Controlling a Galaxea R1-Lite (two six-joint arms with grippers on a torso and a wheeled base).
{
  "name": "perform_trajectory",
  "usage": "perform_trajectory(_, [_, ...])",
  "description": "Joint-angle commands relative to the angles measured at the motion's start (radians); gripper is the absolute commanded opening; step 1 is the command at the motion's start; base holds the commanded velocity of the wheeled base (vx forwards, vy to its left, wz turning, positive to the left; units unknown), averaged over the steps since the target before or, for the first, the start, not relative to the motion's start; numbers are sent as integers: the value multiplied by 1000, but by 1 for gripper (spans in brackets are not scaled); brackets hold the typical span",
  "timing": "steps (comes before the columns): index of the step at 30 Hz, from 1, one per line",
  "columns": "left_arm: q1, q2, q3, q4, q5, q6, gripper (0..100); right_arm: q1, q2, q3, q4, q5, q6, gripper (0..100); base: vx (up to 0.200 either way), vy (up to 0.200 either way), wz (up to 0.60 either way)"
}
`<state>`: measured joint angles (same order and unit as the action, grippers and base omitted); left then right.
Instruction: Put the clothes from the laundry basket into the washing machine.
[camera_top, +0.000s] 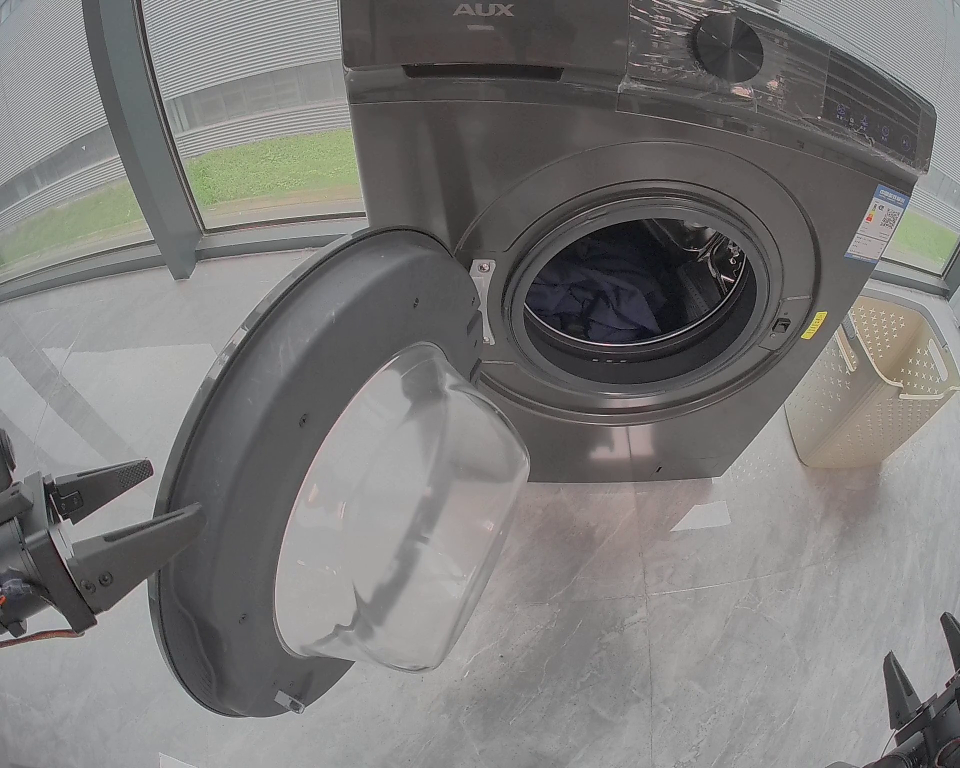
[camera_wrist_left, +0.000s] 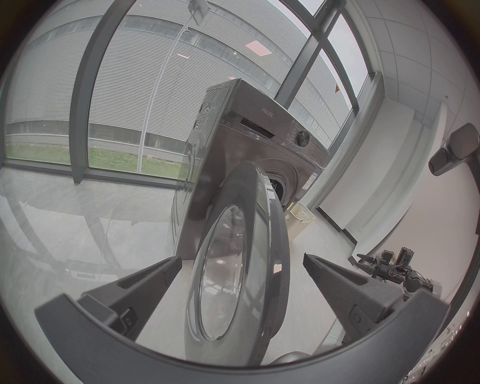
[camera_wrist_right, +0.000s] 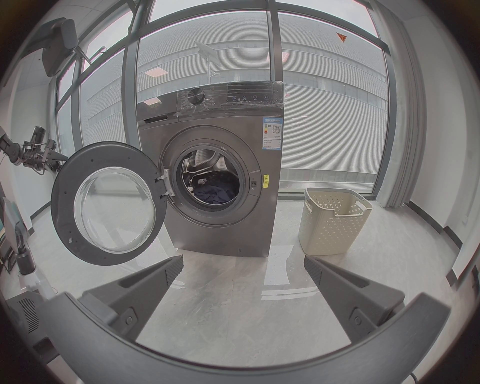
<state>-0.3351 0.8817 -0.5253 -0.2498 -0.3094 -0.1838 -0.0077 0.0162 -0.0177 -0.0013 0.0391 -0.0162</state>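
Note:
The grey washing machine (camera_top: 640, 300) stands ahead with its round door (camera_top: 330, 470) swung wide open to the left. Dark blue clothes (camera_top: 600, 295) lie inside the drum, and the right wrist view shows them too (camera_wrist_right: 216, 191). The cream laundry basket (camera_top: 880, 385) sits on the floor to the right of the machine; it looks empty in the right wrist view (camera_wrist_right: 334, 220). My left gripper (camera_top: 165, 495) is open at the door's outer left edge, and the door edge (camera_wrist_left: 270, 260) sits between its fingers. My right gripper (camera_top: 925, 665) is open, low at the right, holding nothing.
Glossy grey floor tiles (camera_top: 700, 620) spread in front of the machine. Tall windows with grey frames (camera_top: 140, 130) run behind and to the left. A white wall and dark baseboard (camera_wrist_right: 440, 150) close the right side beyond the basket.

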Motion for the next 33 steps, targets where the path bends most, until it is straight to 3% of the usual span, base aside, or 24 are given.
perform_trajectory(1, [-39, 54, -27, -9, 1, -2, 100, 0, -13, 16, 0, 1, -1, 100, 0, 0, 0])
perform_trajectory(4, [-64, 91, -41, -54, 10, -3, 100, 0, -13, 16, 0, 1, -1, 100, 0, 0, 0])
perform_trajectory(8, [-38, 82, -47, -123, 15, -14, 100, 0, -13, 16, 0, 1, -1, 100, 0, 0, 0])
perform_trajectory(11, [28, 45, -59, -154, 16, -32, 100, 0, -12, 16, 0, 1, -1, 100, 0, 0, 0])
perform_trajectory(19, [200, 16, -78, -138, 7, -29, 100, 0, -13, 16, 0, 1, -1, 100, 0, 0, 0])
perform_trajectory(21, [215, 25, -55, -141, 6, -26, 100, 0, -13, 16, 0, 1, -1, 100, 0, 0, 0])
perform_trajectory(25, [209, 42, -13, -140, 6, -14, 100, 0, -13, 16, 0, 1, -1, 100, 0, 0, 0])
perform_trajectory(27, [203, 72, 25, -140, 6, 20, 100, 0, -13, 16, 0, 1, -1, 100, 0, 0, 0])
perform_trajectory(28, [203, 76, 27, -141, 6, 21, 100, 0, -13, 16, 0, 1, -1, 100, 0, 0, 0])
perform_trajectory(29, [202, 94, 45, -143, 3, 47, 100, 0, -13, 16, 0, 1, -1, 100, 0, 0, 0])
perform_trajectory(33, [157, 102, 54, -143, -10, 60, 100, 0, -13, 16, 0, 1, -1, 100, 0, 0, 0])
